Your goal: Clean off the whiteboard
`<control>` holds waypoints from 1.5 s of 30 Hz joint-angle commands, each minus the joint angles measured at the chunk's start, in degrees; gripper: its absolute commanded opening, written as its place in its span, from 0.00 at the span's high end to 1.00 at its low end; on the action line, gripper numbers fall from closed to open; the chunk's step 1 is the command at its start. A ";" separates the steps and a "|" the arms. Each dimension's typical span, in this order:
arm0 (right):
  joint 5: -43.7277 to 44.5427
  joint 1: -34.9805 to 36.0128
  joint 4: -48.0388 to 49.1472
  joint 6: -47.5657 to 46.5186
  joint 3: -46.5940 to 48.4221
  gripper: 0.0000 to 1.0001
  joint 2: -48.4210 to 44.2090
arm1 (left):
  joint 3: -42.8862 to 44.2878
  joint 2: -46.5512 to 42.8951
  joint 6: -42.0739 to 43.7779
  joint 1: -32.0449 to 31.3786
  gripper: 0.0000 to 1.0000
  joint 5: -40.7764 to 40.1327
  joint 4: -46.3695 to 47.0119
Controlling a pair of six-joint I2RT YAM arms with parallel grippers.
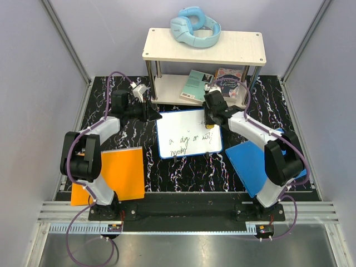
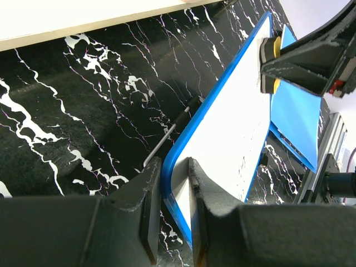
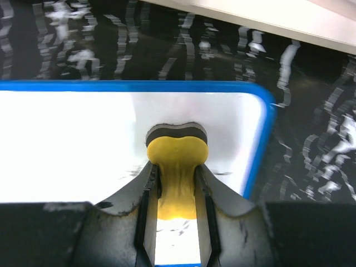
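Observation:
The whiteboard is held tilted up over the black marbled table with dark handwriting on its lower half. My left gripper is shut on the board's far left corner; in the left wrist view its jaws pinch the blue rim. My right gripper is shut on a yellow eraser with a dark felt base, pressed on the board near its far right corner. The board fills much of the right wrist view. The eraser also shows in the left wrist view.
An orange panel lies at the front left and a blue panel at the front right. A two-tier shelf stands behind the board, with blue headphones on top and books below. A thin dark pen lies by the board's edge.

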 commanded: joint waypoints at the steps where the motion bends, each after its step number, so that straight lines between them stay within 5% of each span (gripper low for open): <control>1: -8.27 5.70 4.99 -1.22 2.66 1.00 3.36 | 1.47 -0.44 4.96 -2.31 1.00 -3.89 -3.47; 11: 5.60 5.62 3.51 1.06 6.26 1.00 4.68 | 0.94 -0.71 5.41 -2.58 1.00 -5.21 -3.56; 22: 9.92 -1.06 1.39 0.98 -0.93 1.00 -0.06 | 0.85 -0.88 5.76 -2.67 1.00 -6.71 -4.27; 34: -8.52 -1.06 6.38 -4.21 -12.87 1.00 -5.59 | 1.21 -0.53 5.41 -2.58 1.00 -6.79 -4.44; 45: -9.05 -0.01 14.57 -4.65 -23.88 1.00 -11.31 | 1.64 0.00 4.88 -2.58 1.00 -6.27 -4.27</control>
